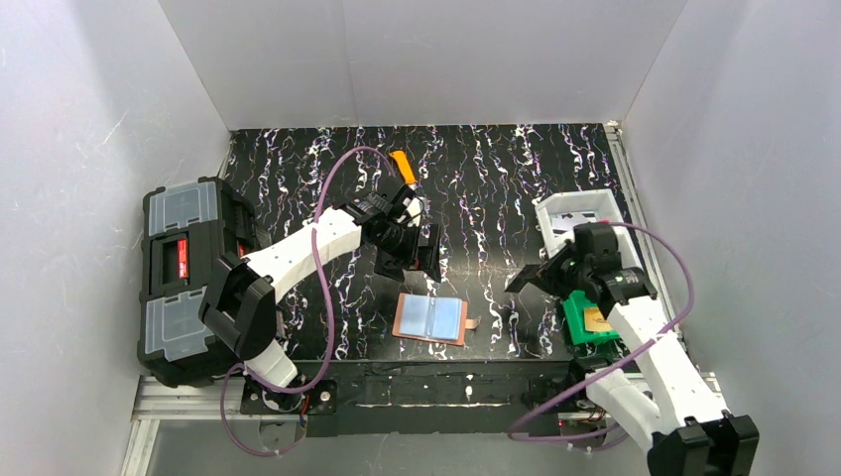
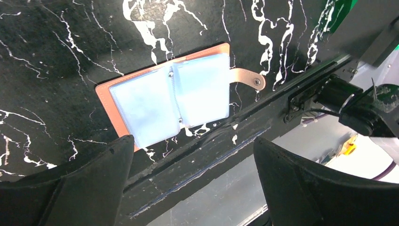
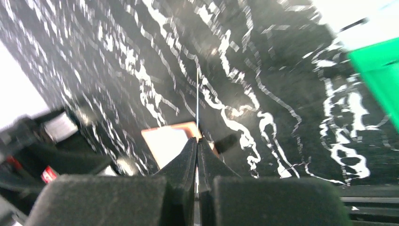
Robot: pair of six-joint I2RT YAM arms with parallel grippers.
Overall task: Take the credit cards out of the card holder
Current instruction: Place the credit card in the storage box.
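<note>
Right gripper (image 3: 196,141), clenched on a thin card (image 3: 196,108) (seen edge-on), should carry it to the bins at the right and release it; left gripper (image 2: 192,146), released, could pin the card holder (image 2: 104,90) against the desk (image 2: 47,56).

Robot test cell, laboratory type. White panel walls (image 1: 426,59) enclose a black, white-veined tabletop (image 1: 496,169) on three sides. Aluminium rail frame (image 1: 179,402) at the near edge. Left arm (image 1: 298,248) and right arm (image 1: 645,337) mounted there, with purple cabling (image 1: 359,149) exposed.
</note>
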